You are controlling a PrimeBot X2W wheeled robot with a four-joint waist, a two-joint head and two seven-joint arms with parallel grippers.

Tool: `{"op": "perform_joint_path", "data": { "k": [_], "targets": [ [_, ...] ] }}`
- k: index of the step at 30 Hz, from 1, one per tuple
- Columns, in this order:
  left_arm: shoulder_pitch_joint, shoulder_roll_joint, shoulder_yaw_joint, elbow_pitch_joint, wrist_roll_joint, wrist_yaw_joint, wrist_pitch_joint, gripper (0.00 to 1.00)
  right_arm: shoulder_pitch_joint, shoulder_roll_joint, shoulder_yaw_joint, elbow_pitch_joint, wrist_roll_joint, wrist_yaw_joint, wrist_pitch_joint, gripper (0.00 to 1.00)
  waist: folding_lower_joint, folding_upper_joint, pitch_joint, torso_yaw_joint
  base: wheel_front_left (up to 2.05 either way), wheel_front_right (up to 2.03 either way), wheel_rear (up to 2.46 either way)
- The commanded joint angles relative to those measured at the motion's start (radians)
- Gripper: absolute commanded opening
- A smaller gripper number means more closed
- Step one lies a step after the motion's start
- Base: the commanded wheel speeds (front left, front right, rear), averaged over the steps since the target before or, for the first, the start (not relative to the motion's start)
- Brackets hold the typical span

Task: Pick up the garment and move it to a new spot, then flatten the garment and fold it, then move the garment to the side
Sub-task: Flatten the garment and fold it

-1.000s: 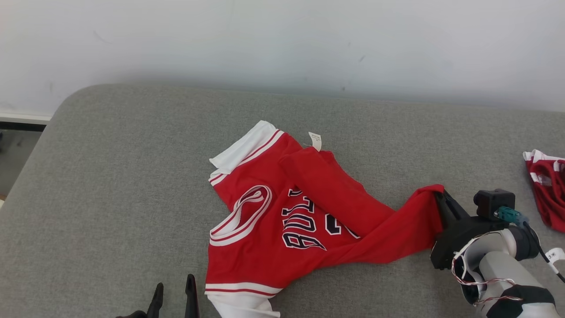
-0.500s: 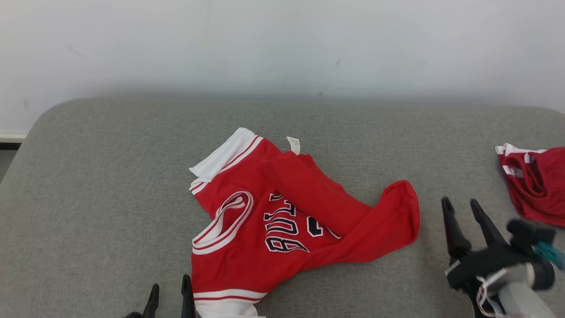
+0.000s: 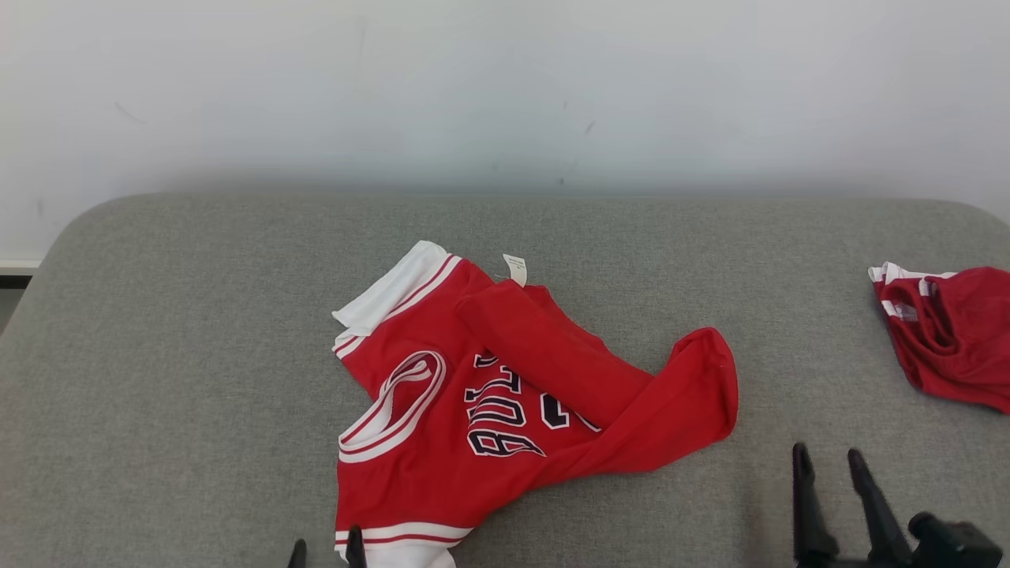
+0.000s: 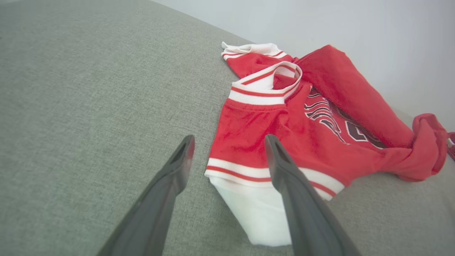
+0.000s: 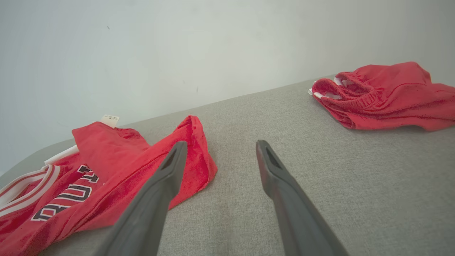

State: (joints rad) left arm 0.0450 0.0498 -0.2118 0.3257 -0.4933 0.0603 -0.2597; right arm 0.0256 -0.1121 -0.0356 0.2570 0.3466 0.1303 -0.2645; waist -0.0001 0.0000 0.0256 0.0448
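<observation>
The garment [image 3: 505,394], a red jersey with white sleeves, striped trim and black lettering, lies crumpled in the middle of the grey cushion [image 3: 197,331], its hem folded over toward the right. My right gripper [image 3: 828,461] stands open at the lower right, apart from the garment's right fold. In the right wrist view that gripper [image 5: 218,145] is empty, with the garment [image 5: 106,177] to its left. My left gripper [image 3: 325,546] peeks in at the bottom edge by the near white sleeve. The left wrist view shows it [image 4: 229,142] open just before the garment [image 4: 302,121].
A smaller mostly red garment [image 3: 947,339] lies bunched at the cushion's right edge, also in the right wrist view [image 5: 387,94]. A pale wall [image 3: 505,87] rises behind the cushion. The cushion's left corner [image 3: 71,237] drops off to the floor.
My right gripper has let go of the garment's right fold, opened, and drawn back toward the lower right. The fold has dropped onto the cushion. The camera has shifted.
</observation>
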Motion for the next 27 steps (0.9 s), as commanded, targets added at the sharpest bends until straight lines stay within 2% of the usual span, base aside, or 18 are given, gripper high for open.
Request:
{"op": "perform_joint_path", "data": {
  "k": [1, 10, 18, 20, 21, 23, 24, 27],
  "targets": [
    [0.022, 0.001, -0.004, 0.008, -0.006, -0.002, -0.006, 1.0, 0.024, 0.012, 0.0, -0.004, -0.015, 0.001, -0.002, 1.0, 0.0001, 0.0, -0.001, -0.001, 0.0, 0.0, 0.0],
    [0.021, 0.002, -0.039, 0.043, -0.025, 0.0, -0.006, 1.0, 0.04, 0.043, -0.005, -0.013, -0.043, 0.001, -0.002, 1.0, 0.0001, 0.0, -0.004, -0.008, 0.0, 0.0, 0.0],
    [-0.022, 0.002, -0.084, 0.148, -0.026, -0.007, -0.006, 1.0, 0.026, 0.046, -0.006, -0.01, -0.052, 0.001, -0.002, 1.0, 0.0001, 0.0, -0.005, -0.01, 0.0, 0.0, 0.0],
    [-0.038, 0.002, -0.087, 0.162, -0.033, -0.01, -0.006, 0.78, 0.026, 0.047, -0.007, -0.01, -0.053, 0.001, -0.002, 1.0, 0.0001, 0.0, -0.004, -0.009, 0.0, 0.0, 0.0],
    [-0.038, 0.002, -0.087, 0.162, -0.033, -0.01, -0.006, 0.78, 0.026, 0.047, -0.007, -0.01, -0.053, 0.001, -0.002, 1.0, 0.0001, 0.0, -0.004, -0.009, 0.0, 0.0, 0.0],
    [-0.044, 0.001, -0.087, 0.172, -0.037, -0.012, -0.006, 0.04, 0.029, 0.047, -0.005, -0.008, -0.057, 0.001, -0.002, 1.0, 0.0001, 0.0, -0.003, -0.009, 0.0, 0.0, 0.0],
    [-0.048, 0.001, -0.087, 0.177, -0.04, -0.014, -0.006, 0.0, 0.029, 0.048, -0.004, -0.008, -0.058, 0.001, -0.002, 1.0, 0.0001, 0.0, -0.002, -0.008, 0.0, 0.0, 0.0],
    [-0.061, 0.002, -0.087, 0.194, -0.04, -0.014, -0.006, 0.0, 0.029, 0.049, -0.004, -0.006, -0.058, 0.001, -0.002, 1.0, 0.0001, 0.0, -0.002, -0.006, 0.0, 0.0, 0.0]
  ]
}}
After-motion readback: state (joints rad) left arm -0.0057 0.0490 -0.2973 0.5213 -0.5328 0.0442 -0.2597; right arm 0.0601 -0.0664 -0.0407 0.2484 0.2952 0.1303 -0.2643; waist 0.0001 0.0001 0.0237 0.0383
